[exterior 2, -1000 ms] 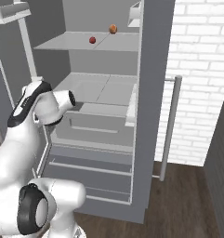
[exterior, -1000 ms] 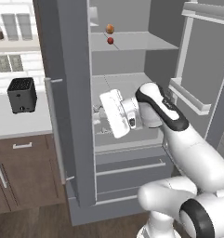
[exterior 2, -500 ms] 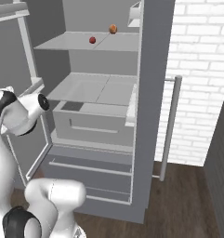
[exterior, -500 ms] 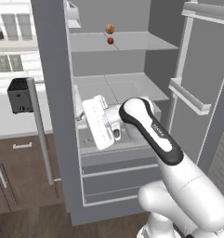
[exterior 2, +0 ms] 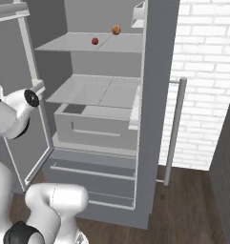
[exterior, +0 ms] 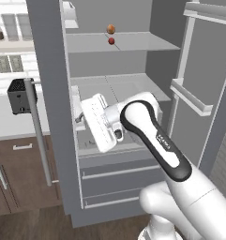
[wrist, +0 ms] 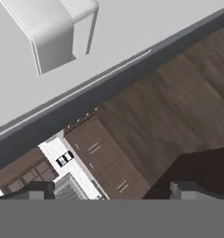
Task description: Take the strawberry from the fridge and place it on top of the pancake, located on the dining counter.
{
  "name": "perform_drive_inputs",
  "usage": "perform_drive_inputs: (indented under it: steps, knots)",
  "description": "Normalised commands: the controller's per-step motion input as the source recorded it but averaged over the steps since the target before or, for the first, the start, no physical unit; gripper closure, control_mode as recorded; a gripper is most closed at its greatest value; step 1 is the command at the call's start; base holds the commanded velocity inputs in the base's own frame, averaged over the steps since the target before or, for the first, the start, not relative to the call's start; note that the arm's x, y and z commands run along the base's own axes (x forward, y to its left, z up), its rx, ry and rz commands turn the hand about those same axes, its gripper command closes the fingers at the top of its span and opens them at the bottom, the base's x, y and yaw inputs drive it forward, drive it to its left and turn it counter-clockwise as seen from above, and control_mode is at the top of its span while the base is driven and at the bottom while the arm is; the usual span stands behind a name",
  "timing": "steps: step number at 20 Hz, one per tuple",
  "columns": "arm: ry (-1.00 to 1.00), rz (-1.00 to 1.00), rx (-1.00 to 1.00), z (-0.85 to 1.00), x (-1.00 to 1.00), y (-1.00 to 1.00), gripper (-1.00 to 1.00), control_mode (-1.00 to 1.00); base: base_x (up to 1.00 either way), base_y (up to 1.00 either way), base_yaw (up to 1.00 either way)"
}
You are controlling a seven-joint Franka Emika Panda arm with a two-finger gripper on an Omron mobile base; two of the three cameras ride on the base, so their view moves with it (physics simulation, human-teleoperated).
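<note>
The gripper [wrist: 108, 190] has its fingers [wrist: 183, 188] spread wide with nothing between them; in the hand view there are dark wood floor [wrist: 178, 107], brown cabinet fronts [wrist: 102, 162] and a white counter, with the fridge's pale door edge running across above. The white hand sits just inside the left edge of the open fridge [exterior: 48, 70], close against the left door's inner face and in front of the lower crisper drawer [exterior 2: 95, 126], with free space to its right across the middle shelf. Well above it, the strawberry [exterior: 111, 41] lies near the front edge of the top shelf [exterior: 147, 42], about midway along it, with an orange round fruit [exterior: 111, 29] just behind it toward the back wall; both stand apart from the shelf's side edges. Both fridge doors stand wide open, the right one swung clear with its door bins [exterior: 189, 96] facing in. Compared with half a second ago, the hand has swung farther toward the left door, and the jaws have stayed apart.
</note>
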Motion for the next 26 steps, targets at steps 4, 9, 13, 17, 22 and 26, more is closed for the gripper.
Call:
perform_drive_inputs:
  steps: [4,9,13,17,22,26]
  knots:
    - [-0.13,-0.03,-0.47,0.05,0.00,-0.89,-1.00,-1.00,0.00,0.00,0.00]
    - [-0.03,0.18,-0.69,0.03,0.11,-0.92,-1.00,-1.00,0.00,0.00,0.00]
    - [0.00,0.35,-0.68,0.00,0.07,-1.00,-1.00,-1.00,0.00,0.00,0.00]
    - [-0.11,0.41,-0.51,-0.25,-0.19,-1.00,-1.00,-1.00,0.00,0.00,0.00]
    - [-0.23,0.49,-0.34,-0.33,-0.38,-1.00,-1.00,-1.00,0.00,0.00,0.00]
    - [-0.32,0.12,0.20,-0.14,-0.38,-0.20,-1.00,-1.00,0.00,0.00,0.00]
